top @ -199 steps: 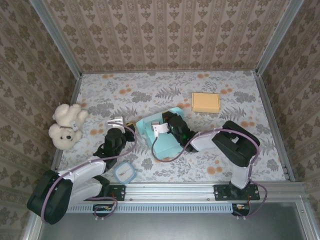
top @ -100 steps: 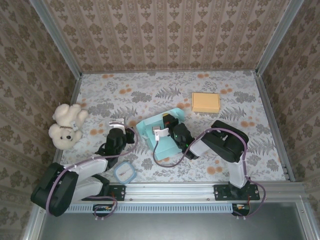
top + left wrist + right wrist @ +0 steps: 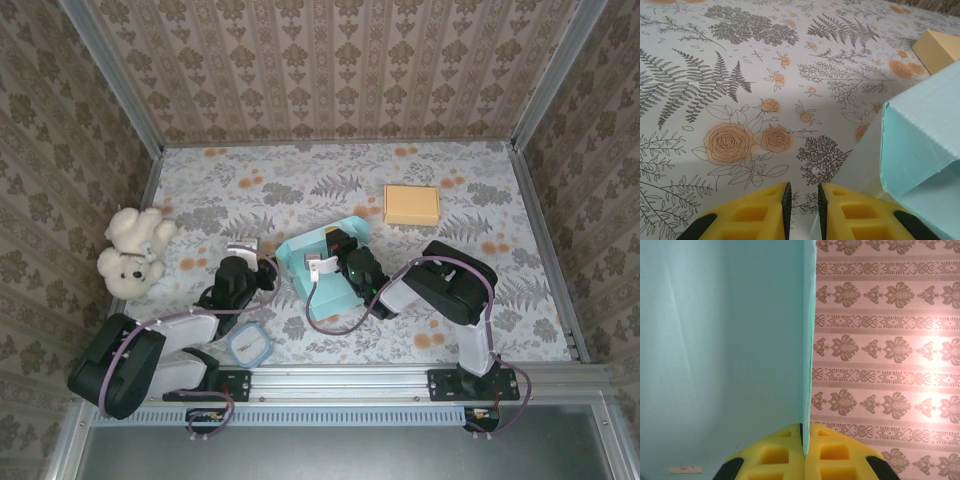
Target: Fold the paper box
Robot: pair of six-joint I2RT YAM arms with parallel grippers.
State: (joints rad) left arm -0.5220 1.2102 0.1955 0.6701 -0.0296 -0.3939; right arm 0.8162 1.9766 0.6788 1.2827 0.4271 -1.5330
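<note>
**Box wall pinched, left side waiting**

From above, the paper box (image 3: 322,268) lies mid-counter (image 3: 300,185). My right end effector (image 3: 338,247) is on it and my left end effector (image 3: 241,252) is just beside it.

Left wrist: my fingers stand narrowly apart, seemingly empty, with the box at right.

Right wrist: I am clamped on an upright box wall.

Next, I judge, my left should catch a neighbouring flap.

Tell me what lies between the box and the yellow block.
Nothing: bare floral table separates the box from the block, clearest in the top view.
</note>
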